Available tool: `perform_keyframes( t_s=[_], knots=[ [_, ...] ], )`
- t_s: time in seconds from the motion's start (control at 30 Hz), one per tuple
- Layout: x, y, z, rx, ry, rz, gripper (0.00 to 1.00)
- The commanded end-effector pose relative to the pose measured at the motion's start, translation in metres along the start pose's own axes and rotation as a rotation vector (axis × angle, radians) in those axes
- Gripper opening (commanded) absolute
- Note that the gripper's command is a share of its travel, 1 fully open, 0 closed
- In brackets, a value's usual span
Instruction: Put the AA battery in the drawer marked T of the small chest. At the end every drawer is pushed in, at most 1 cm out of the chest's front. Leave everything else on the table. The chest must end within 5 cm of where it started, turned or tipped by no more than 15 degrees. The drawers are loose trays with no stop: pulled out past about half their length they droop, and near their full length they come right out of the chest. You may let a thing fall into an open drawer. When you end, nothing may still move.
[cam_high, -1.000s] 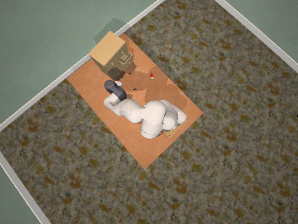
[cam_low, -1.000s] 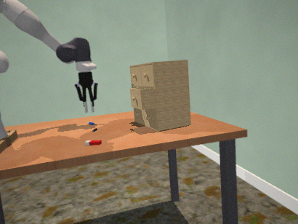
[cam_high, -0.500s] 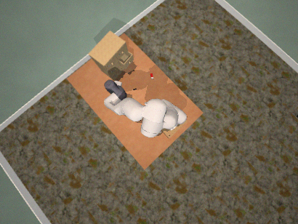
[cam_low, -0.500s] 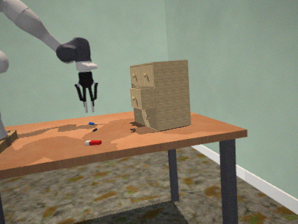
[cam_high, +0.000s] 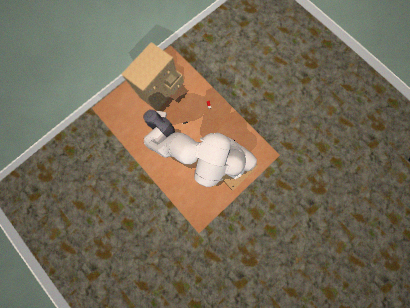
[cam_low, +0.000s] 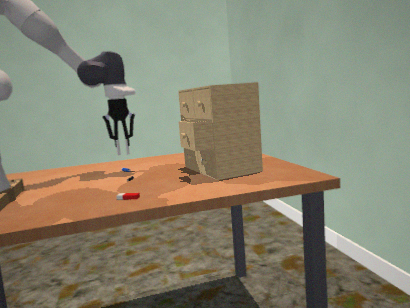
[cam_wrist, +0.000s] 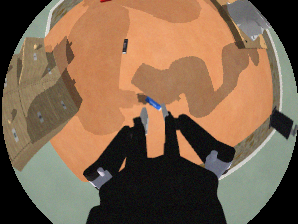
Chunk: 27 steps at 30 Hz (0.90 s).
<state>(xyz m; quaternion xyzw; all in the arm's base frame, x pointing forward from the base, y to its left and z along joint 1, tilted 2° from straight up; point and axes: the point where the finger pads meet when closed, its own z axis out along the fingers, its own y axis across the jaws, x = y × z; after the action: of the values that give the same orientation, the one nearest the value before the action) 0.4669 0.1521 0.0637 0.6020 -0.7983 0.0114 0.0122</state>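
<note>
The small wooden chest (cam_low: 222, 130) stands at the far end of the table and also shows in the overhead view (cam_high: 150, 70) and at the left of the wrist view (cam_wrist: 33, 103). One drawer in its middle row (cam_low: 187, 135) sticks out a little; its open tray shows from above (cam_high: 172, 79). The drawer marks are too small to read. A small blue stick-shaped thing (cam_low: 127, 170) lies on the table, right under my fingertips in the wrist view (cam_wrist: 154, 103). I cannot tell whether it is the battery. My gripper (cam_low: 122, 145) hangs well above it, fingers nearly together and empty.
A small black thing (cam_low: 130, 178) lies just in front of the blue one. A red and white thing (cam_low: 128, 196) lies nearer the table's front edge. The arm's base block (cam_low: 10, 190) stands at the left end of the table.
</note>
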Motion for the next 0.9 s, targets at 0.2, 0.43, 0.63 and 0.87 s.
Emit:
perform_keyframes(
  t_s=[0.2,0.43,0.63,0.87],
  knots=[
    [0.001,-0.0008,0.0004,0.003,0.002,-0.033,0.2],
    [0.0008,-0.0008,0.0004,0.004,0.001,-0.141,0.2],
    [0.0008,-0.0008,0.0004,0.004,0.001,-0.141,0.2],
    [0.0008,-0.0008,0.0004,0.004,0.001,-0.141,0.2]
  ],
)
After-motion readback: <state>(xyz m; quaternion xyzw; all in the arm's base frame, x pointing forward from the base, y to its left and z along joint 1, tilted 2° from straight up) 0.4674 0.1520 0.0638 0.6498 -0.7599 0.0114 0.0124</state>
